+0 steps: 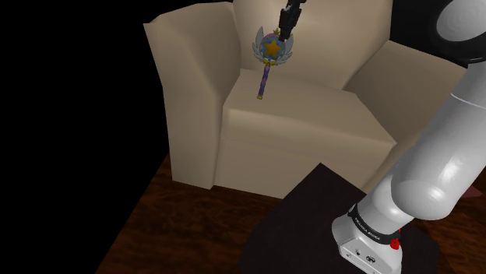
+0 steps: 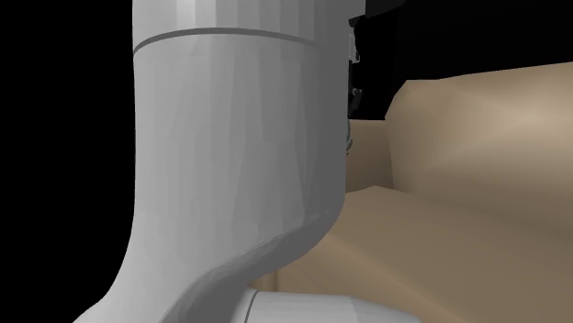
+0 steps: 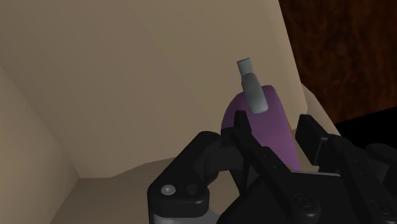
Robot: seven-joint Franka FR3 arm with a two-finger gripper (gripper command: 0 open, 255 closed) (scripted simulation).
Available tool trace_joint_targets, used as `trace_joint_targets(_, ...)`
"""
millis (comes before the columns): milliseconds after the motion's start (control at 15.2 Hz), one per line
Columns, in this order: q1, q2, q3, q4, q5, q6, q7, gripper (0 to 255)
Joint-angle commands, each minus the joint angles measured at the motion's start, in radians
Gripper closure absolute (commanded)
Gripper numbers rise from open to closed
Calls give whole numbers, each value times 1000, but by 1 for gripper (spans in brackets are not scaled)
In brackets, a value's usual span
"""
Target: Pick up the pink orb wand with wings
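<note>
The wand [image 1: 269, 51] has a round head with a yellow star, grey wings and a purple handle that slants down toward the armchair's seat. In the shoulder view my black gripper [image 1: 282, 34] comes down from above onto the wand's head, in front of the chair's backrest. The wrist view has the purple orb [image 3: 268, 111] sitting between my two fingers, which are open around it, and a grey wing [image 3: 253, 94] sticks out past them. My gripper [image 3: 275, 135] is still open around the wand's head. I cannot tell whether the handle's lower tip touches the cushion.
A beige armchair [image 1: 304, 124] with high armrests on both sides [image 1: 183, 86] encloses the seat. Dark wooden floor [image 1: 187, 226] lies in front of it, and my dark stand [image 1: 311, 226] is at the lower right. My white arm [image 2: 239, 138] blocks much of the second exterior view.
</note>
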Motion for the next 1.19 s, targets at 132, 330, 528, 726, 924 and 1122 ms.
trace_joint_targets(132, -2, 14, -1, 43, 3, -34, -3, 255)
trace_joint_targets(330, -6, 36, -3, 114, 9, -84, -8, 255)
trace_joint_targets(528, -11, 63, -5, 194, 15, -137, -13, 255)
trace_joint_targets(726, -18, 97, -7, 285, 24, -195, -18, 255)
trace_joint_targets(924, -29, 140, -10, 393, 36, -260, -25, 255)
trace_joint_targets(1122, -35, 160, -10, 440, 41, -287, -27, 255)
